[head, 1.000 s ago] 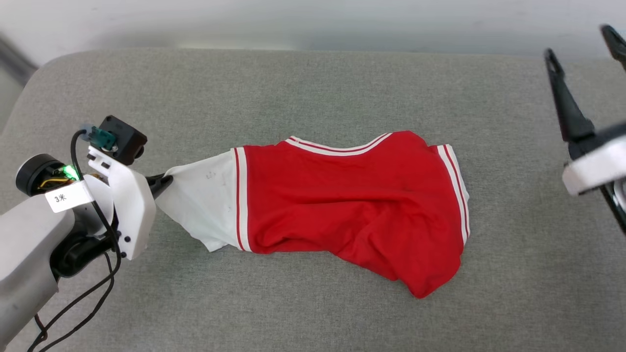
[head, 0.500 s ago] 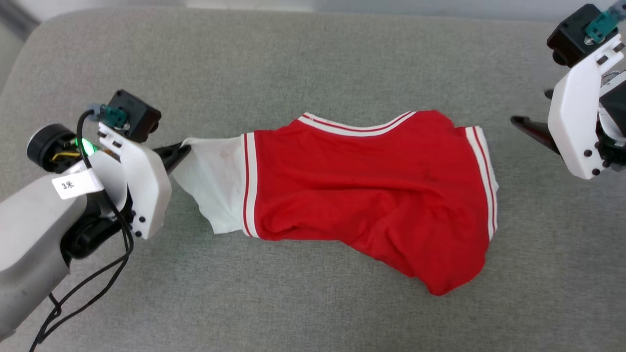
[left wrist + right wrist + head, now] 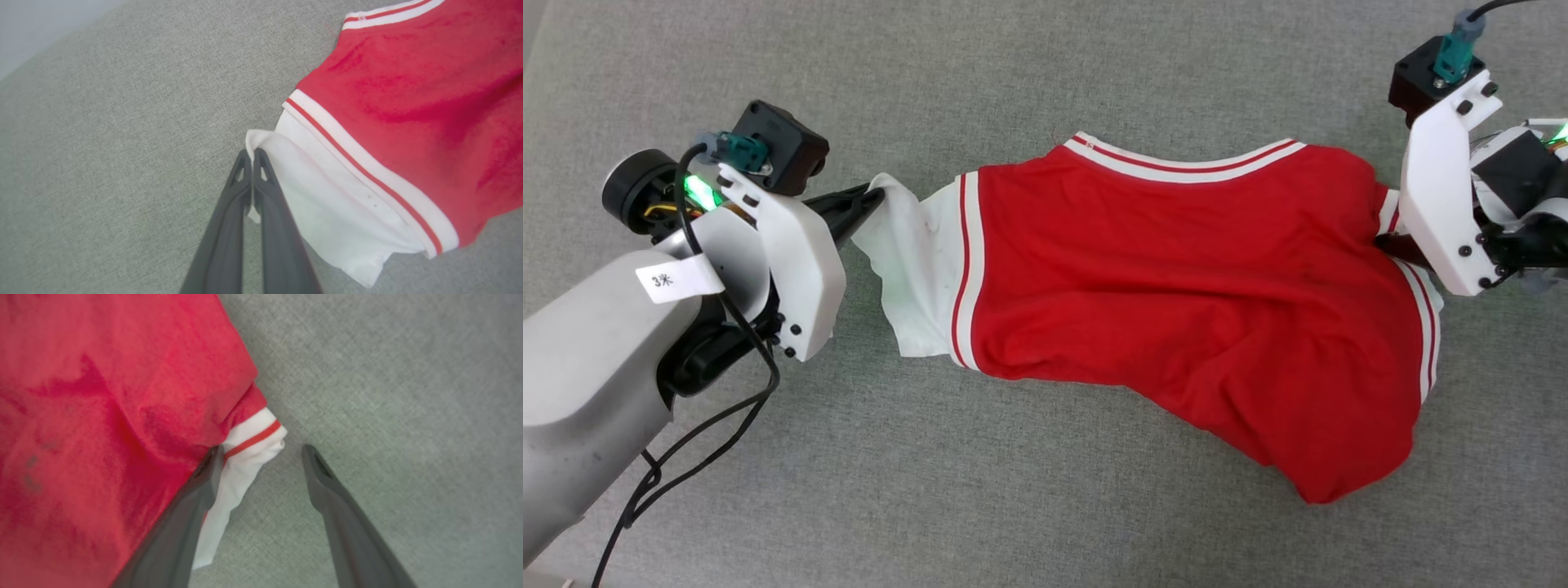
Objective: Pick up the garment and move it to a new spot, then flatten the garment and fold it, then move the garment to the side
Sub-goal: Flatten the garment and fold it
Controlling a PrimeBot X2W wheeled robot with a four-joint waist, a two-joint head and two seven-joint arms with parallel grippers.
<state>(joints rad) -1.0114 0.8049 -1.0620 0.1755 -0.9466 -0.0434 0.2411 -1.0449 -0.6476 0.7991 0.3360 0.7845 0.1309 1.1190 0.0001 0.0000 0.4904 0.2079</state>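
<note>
1. The right hand (image 3: 262, 450) has its two dark fingers (image 3: 184, 522) spread wide apart.
2. The garment (image 3: 102, 396), red and creased, covers the grey cloth surface (image 3: 388, 375) on one side of the view.
3. One finger lies along the garment's border, with its tip where the red fabric meets a white sleeve end (image 3: 245, 457) with a red stripe.
4. That sleeve end pokes into the gap between the fingers, just beside that finger.
5. The other finger (image 3: 347, 514) lies over bare grey cloth, apart from the garment.
</note>
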